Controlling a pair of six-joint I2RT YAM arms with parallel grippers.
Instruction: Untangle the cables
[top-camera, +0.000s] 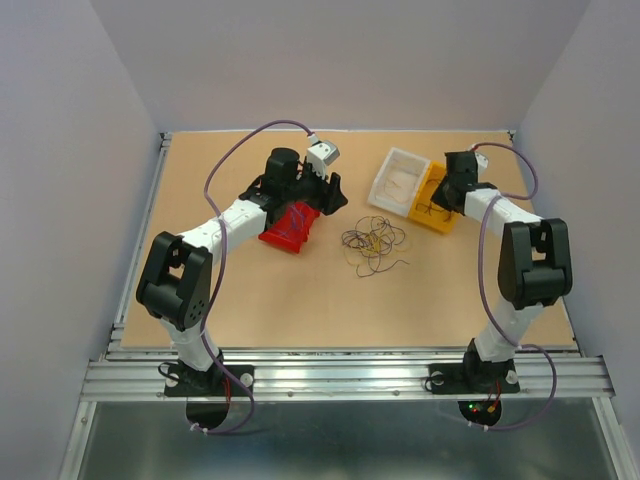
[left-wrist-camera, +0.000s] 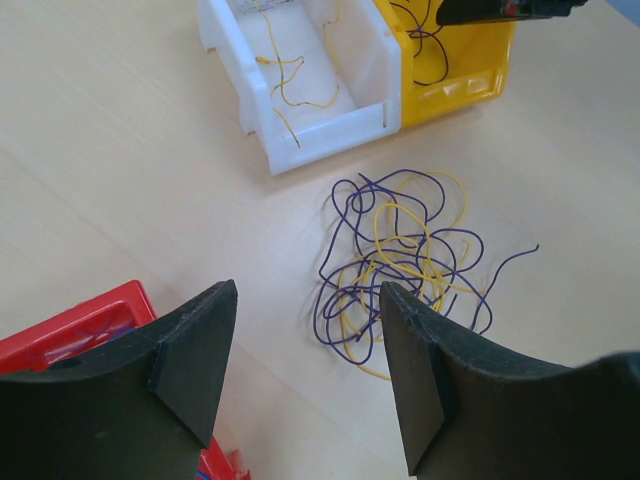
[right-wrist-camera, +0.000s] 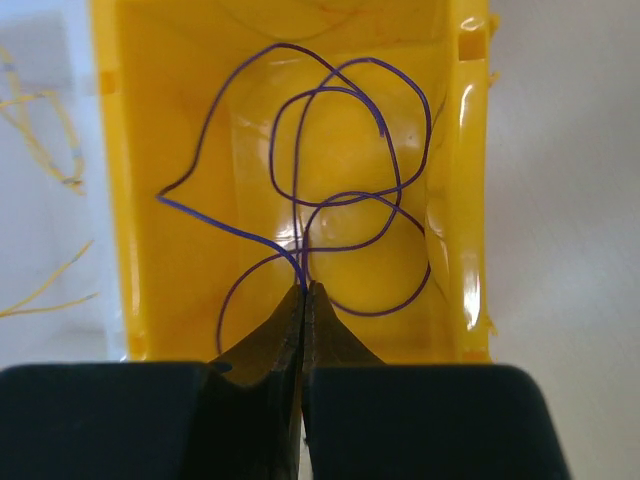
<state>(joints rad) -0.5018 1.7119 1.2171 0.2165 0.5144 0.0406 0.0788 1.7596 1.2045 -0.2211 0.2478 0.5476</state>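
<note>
A loose clump of thin purple and yellow cables (top-camera: 372, 243) lies on the table mid-way between the arms; it also shows in the left wrist view (left-wrist-camera: 400, 262). My left gripper (left-wrist-camera: 305, 375) is open and empty, above the table between the red bin (top-camera: 291, 227) and the clump. My right gripper (right-wrist-camera: 304, 290) is shut on a purple cable (right-wrist-camera: 300, 255) over the yellow bin (right-wrist-camera: 140, 200), where purple cable loops (right-wrist-camera: 345, 170) lie. The white bin (left-wrist-camera: 240, 75) holds yellow cables (left-wrist-camera: 290, 75).
The white bin (top-camera: 400, 178) and yellow bin (top-camera: 436, 196) stand side by side at the back right. The red bin corner (left-wrist-camera: 85, 320) is just left of my left fingers. Grey walls close in the table on three sides.
</note>
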